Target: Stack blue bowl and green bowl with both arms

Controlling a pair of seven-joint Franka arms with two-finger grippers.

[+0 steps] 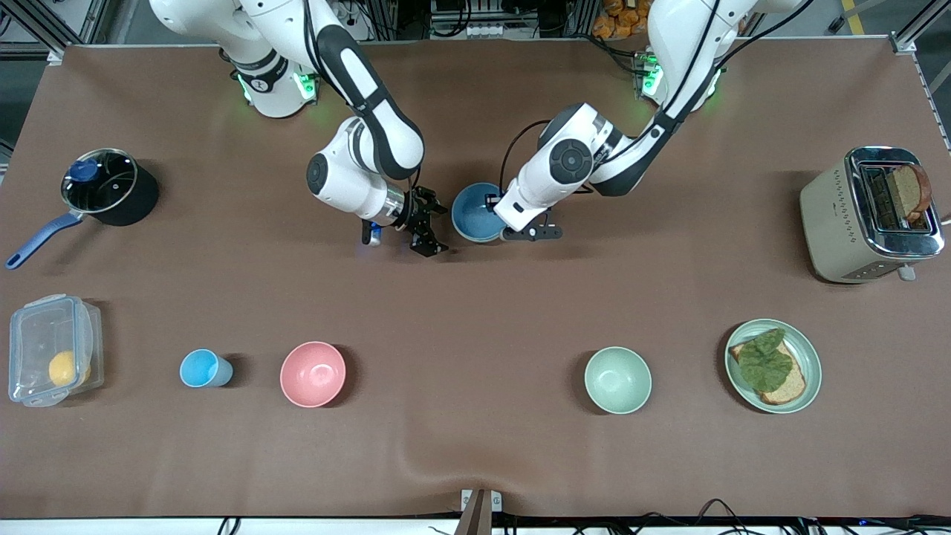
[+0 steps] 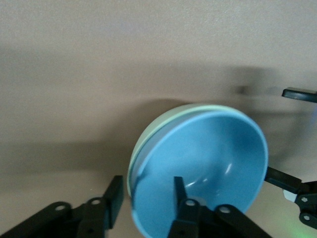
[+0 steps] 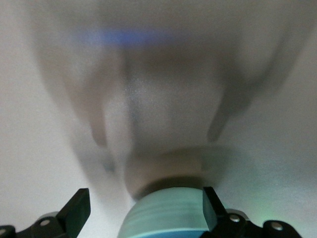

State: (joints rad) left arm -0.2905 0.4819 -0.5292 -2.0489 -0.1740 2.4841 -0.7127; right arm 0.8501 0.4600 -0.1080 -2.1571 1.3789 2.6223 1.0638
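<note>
Between the left gripper's (image 2: 148, 186) parted jaws sits the rim of the blue bowl (image 2: 208, 163), nested empty inside the green bowl (image 2: 148, 134). Just beside the pair, the right gripper (image 1: 440, 229) hangs spread wide, holding nothing. Stacking looks done; next, both should lift clear without tipping it.

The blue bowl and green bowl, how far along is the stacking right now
Mostly done: the blue bowl already sits nested inside the green bowl, whose pale rim shows around it. In hand: the left gripper straddles the stack's rim with open fingers, one inside and one outside. The right gripper is open beside the stack, holding nothing. Left: both arms backing away. The twin green bowl nearer the front camera sits untouched.
</note>
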